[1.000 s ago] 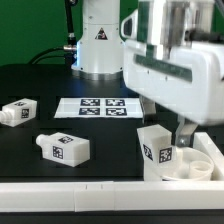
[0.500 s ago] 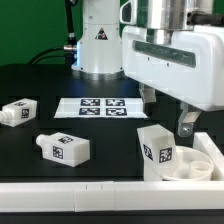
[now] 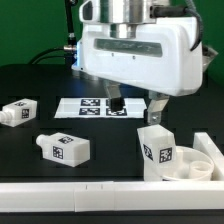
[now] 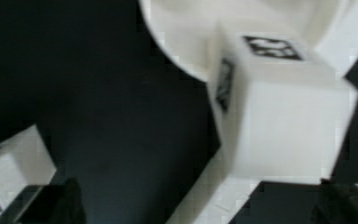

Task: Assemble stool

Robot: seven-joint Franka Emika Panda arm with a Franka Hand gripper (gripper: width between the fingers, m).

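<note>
Gripper (image 3: 136,106) open, empty; one leg (image 3: 156,150) upright at seat (image 3: 202,168); fetching appears in hand, next needing aligned grasp of loose leg (image 3: 63,148)

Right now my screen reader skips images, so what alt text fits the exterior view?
The robot's open hand hovers empty over the table in front of the marker board, beside a stool leg standing upright at the round seat. Two more legs lie loose on the black table.
</note>
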